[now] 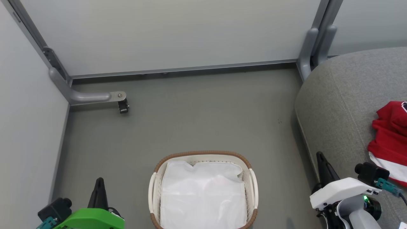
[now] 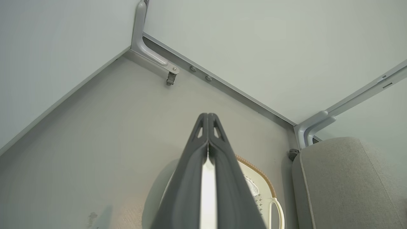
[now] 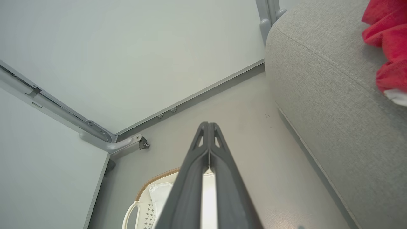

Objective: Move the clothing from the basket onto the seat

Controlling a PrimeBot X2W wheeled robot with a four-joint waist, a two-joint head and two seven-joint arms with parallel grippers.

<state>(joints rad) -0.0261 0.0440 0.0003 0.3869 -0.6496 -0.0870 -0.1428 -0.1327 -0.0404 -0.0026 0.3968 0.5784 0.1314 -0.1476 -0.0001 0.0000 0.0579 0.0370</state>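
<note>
I am holding my left gripper (image 1: 99, 187) with its two fingers pressed together, pinching nothing, low at my left side over the floor (image 1: 197, 121). My right gripper (image 1: 322, 163) is likewise pressed together and carrying nothing, hanging just beside the rounded edge of the seat (image 1: 343, 95).

The red clothing (image 1: 392, 133) with its white band is lying bunched on the seat, well apart from the basket (image 1: 203, 154), which is standing on the floor between my arms. Inside the basket I am seeing a plain white sheet (image 1: 203, 194) and no red. What may be lying under that sheet is hidden from me.

I am judging the job as done or very nearly done. What is left is checking beneath the sheet.
</note>
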